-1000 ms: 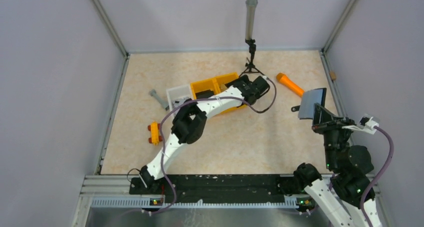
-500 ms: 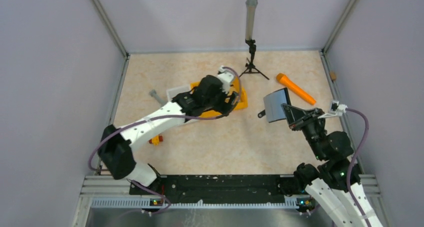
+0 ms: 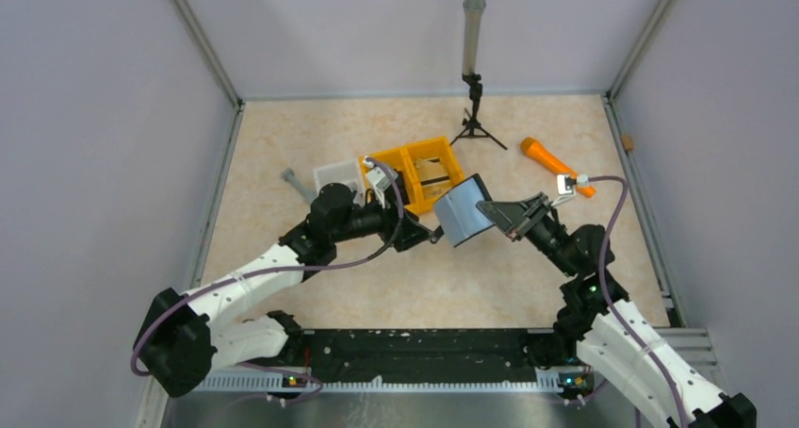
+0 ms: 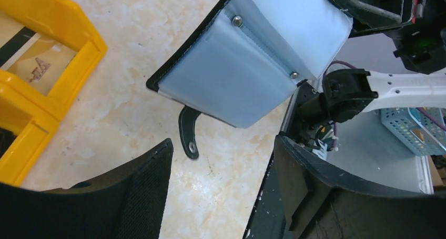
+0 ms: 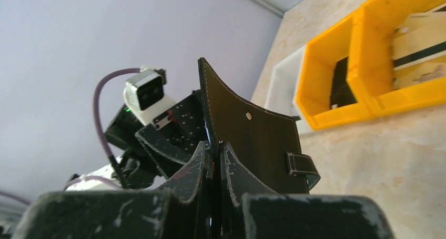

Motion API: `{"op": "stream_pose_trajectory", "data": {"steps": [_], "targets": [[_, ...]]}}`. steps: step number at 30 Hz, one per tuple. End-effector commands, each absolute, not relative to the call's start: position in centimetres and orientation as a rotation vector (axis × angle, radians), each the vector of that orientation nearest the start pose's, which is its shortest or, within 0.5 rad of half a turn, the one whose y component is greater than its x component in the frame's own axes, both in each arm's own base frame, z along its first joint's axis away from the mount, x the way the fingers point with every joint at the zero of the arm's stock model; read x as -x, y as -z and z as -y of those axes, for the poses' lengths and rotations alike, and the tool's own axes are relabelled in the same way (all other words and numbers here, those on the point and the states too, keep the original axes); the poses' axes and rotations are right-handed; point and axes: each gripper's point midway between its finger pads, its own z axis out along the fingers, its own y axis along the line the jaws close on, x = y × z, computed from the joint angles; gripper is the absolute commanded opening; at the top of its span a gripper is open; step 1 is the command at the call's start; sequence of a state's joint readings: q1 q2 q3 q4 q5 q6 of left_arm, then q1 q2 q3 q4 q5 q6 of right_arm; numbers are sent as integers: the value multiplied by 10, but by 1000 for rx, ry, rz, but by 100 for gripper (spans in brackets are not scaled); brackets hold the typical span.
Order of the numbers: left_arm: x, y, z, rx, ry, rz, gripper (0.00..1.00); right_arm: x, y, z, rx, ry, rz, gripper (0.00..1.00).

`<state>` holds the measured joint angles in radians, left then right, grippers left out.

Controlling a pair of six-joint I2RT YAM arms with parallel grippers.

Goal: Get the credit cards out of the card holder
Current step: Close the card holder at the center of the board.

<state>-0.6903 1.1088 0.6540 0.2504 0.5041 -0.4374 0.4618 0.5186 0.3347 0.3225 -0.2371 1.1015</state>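
Apparently unfolded card holder (image 4: pixel 231 76), pale-blue inside

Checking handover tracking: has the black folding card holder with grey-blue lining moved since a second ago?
Yes. The black folding card holder, shut in the right gripper, went left: from near the right wall to beside the yellow plastic bin.

Where I work: beige marble-patterned tabletop (image 3: pixel 471 287), plain lilac-grey panel walls (image 3: pixel 94 164) on three sides, slanting aluminium corner posts (image 3: pixel 198 37). Light even, soft.
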Motion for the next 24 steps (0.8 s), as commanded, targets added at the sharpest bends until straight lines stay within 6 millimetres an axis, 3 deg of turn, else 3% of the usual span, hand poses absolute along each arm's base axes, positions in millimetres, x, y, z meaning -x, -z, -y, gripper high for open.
{"op": "stream_pose_trajectory", "data": {"steps": [1,15,24], "targets": [[-198,-235,309,-677,1354,-1710,72,-195,-331,-202,-169,-1610,-1393,0],[-205,-203,315,-682,1355,-1822,73,-190,-340,-202,-161,-1645,-1381,0],[-192,-200,319,-714,1460,-1807,16,-192,-335,-202,-157,-1612,-1389,0]]}}
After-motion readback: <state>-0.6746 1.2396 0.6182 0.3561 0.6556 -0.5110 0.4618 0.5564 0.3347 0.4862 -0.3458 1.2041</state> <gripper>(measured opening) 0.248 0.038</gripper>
